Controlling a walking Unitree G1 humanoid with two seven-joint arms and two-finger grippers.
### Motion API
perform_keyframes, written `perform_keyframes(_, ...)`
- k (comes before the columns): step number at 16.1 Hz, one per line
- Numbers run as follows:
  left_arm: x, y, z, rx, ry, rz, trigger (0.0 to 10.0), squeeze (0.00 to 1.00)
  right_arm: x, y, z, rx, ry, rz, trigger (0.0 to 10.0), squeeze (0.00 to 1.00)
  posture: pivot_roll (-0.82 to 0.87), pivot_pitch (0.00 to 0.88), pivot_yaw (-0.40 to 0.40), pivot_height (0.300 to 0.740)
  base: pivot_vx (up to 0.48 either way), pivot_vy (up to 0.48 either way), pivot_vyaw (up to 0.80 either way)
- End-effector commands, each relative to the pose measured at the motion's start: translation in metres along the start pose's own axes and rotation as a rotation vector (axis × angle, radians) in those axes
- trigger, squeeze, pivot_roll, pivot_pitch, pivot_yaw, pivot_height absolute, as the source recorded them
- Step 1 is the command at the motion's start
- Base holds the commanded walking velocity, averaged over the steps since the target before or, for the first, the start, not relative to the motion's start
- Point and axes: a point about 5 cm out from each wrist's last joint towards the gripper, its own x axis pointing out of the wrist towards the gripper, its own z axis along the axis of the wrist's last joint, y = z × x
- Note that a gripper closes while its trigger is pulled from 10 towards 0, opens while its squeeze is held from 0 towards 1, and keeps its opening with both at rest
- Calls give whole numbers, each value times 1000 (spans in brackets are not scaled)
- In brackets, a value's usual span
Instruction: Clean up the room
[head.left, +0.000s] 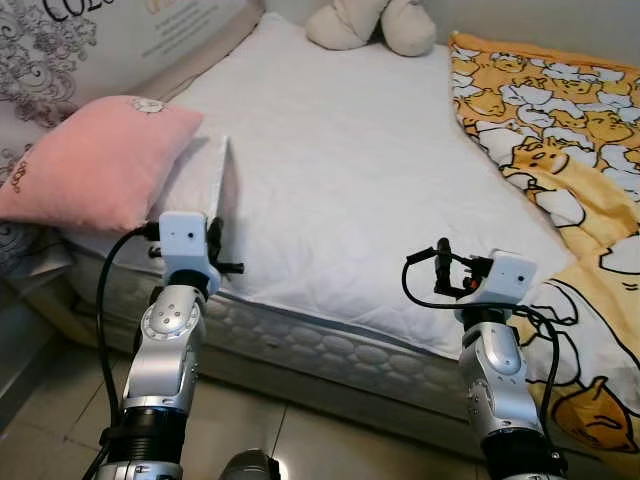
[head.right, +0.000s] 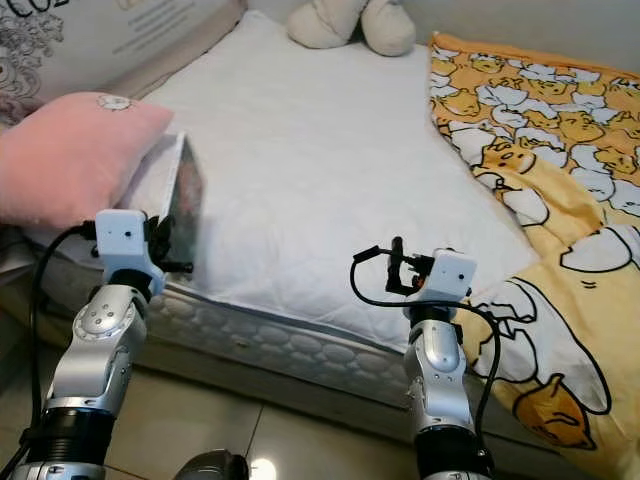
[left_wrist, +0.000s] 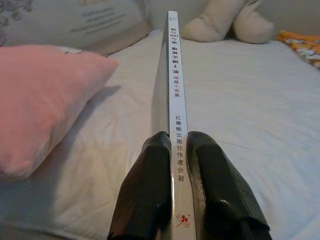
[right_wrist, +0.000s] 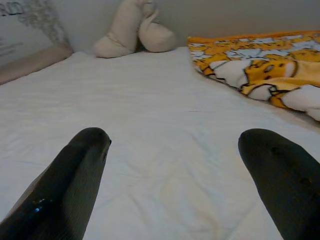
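My left gripper (left_wrist: 175, 137) is shut on a thin white book (left_wrist: 176, 95) and holds it on edge, spine up with red and black print. The book (head.left: 222, 185) stands over the bed's front left corner, right beside a pink pillow (head.left: 95, 160). The right gripper (right_wrist: 175, 145) is open with nothing between its fingers. It hovers at the front edge of the white mattress (head.left: 350, 150), seen past the right wrist (head.left: 445, 265).
A yellow cartoon-print blanket (head.left: 560, 150) covers the bed's right side and hangs over the front edge. A cream plush toy (head.left: 370, 22) lies at the head of the bed. A large printed pillow (head.left: 120, 40) leans at the back left. Tiled floor (head.left: 300, 440) lies below.
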Motion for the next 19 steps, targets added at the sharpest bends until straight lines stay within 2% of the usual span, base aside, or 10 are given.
perform_keyframes(1, 5, -7, 14, 38, -65, -47, 10000, 0, 3, 9, 4, -3, -17, 56, 10000, 0, 98, 0, -41, 740, 0, 480, 0)
perform_keyframes(5, 11, -13, 20, 34, -76, -95, 10000, 0, 5, 14, 4, -11, -15, 94, 10000, 0, 100, 0, -40, 740, 0, 480, 0)
perform_keyframes(9, 14, -18, 22, 68, -80, -155, 10000, 0, 7, 19, 4, -15, -11, 131, 10000, 0, 103, 0, -40, 740, 0, 479, 0)
perform_keyframes(10, 17, -20, 23, 88, -67, -153, 10000, 0, 7, 20, 4, -17, -15, 138, 10000, 0, 104, 0, -40, 740, 0, 0, 0)
perform_keyframes(12, 18, -26, 33, 85, -117, -204, 10000, 0, 8, 21, 7, -23, -27, 149, 10000, 0, 104, 0, -40, 740, 0, 0, 0)
perform_keyframes(14, 21, -39, 45, 66, -144, -290, 10000, 0, 8, 22, 9, -31, -42, 162, 10000, 0, 104, 0, -40, 740, 0, 0, 0)
perform_keyframes(17, 28, -39, 52, 67, -159, -273, 10000, 0, 9, 23, 9, -33, -40, 168, 10000, 0, 98, 0, -37, 740, 0, 0, 0)
perform_keyframes(19, 30, -29, 53, 45, -168, -201, 10000, 0, 10, 25, 13, -34, -60, 188, 10000, 0, 94, 0, -34, 740, 469, 0, 0)
